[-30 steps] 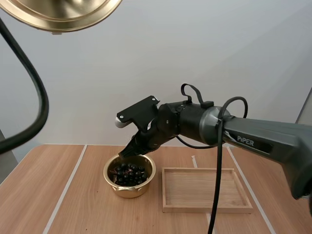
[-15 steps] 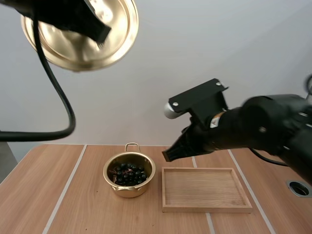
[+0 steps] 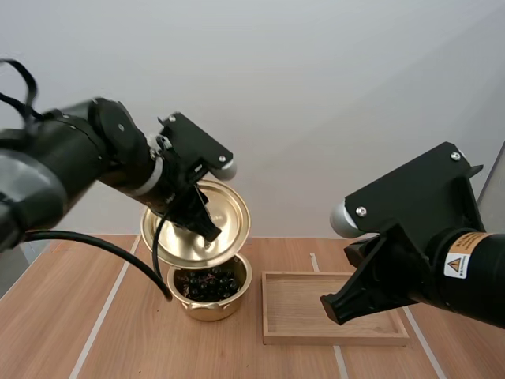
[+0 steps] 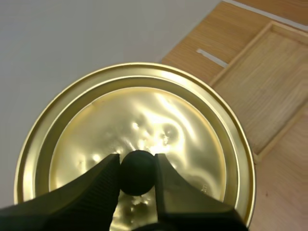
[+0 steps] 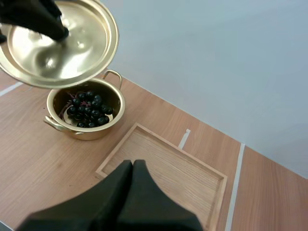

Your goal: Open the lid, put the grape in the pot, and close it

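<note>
Left fingers (image 4: 98, 180) on lid (image 4: 144, 110) knob (image 4: 137, 172)

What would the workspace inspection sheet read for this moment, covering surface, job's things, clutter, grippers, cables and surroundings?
Surface: wooden table with pale lines across it.
Job's things: gold pot on the table, with the grapes inside it; lid held tilted just above the pot, not seated.
Clutter: wooden tray beside the pot; nothing else seen.
Grippers: left gripper shut on the lid, pinching its black knob; right gripper shut on nothing, above the wooden tray.
Cables: only the rig's own; nothing else seen.
Surroundings: plain pale wall behind the table.
</note>
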Robot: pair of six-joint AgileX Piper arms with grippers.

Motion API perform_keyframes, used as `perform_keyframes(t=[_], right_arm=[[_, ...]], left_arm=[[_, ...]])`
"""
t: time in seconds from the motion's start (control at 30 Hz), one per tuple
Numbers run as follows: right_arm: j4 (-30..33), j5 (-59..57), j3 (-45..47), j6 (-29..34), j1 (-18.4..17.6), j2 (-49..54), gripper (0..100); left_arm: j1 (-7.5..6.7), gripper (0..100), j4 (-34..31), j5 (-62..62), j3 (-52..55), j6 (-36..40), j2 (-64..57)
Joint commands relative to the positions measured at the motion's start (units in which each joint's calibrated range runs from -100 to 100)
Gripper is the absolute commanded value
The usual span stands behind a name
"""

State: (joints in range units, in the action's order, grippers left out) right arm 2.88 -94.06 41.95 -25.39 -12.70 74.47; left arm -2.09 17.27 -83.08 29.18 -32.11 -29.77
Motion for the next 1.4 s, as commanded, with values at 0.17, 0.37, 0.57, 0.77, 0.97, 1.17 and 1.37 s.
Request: perform_keyframes(t=[0.17, 0.37, 0.57, 0.77, 0.97, 1.17, 1.37], right_arm=[[0.76, -2.22, 0.14, 0.67, 0.24, 0.60, 0], [0.86, -2.22, 0.14, 0.67, 0.24, 0.60, 0], [0.86, -2.22, 0.14, 0.67, 0.24, 0.60, 0], [0.86, -2.22, 0.14, 0.67, 0.24, 0.60, 0], [0.86, -2.22, 0.14, 0.67, 0.24, 0.60, 0], [0.86, -2.22, 0.14, 0.67, 0.24, 0.60, 0], [0.86, -1.81, 0.14, 0.78, 0.24, 0.60, 0]], left_arm=[[-0.16, 0, 5.07, 10.48, 4.81, -4.80, 15.34], [-0.16, 0, 5.16, 16.60, 4.81, -5.30, 24.11], [-0.16, 0, 5.16, 18.21, 4.81, -5.69, 27.92], [-0.16, 0, 5.40, 19.03, 4.81, -5.69, 28.51], [-0.16, 0, 6.13, 20.25, 4.81, -5.69, 28.51], [-0.16, 41, 6.25, 16.83, 4.81, -5.34, 27.27], [-0.16, 100, 6.41, 10.19, 4.81, -4.90, 18.53]])
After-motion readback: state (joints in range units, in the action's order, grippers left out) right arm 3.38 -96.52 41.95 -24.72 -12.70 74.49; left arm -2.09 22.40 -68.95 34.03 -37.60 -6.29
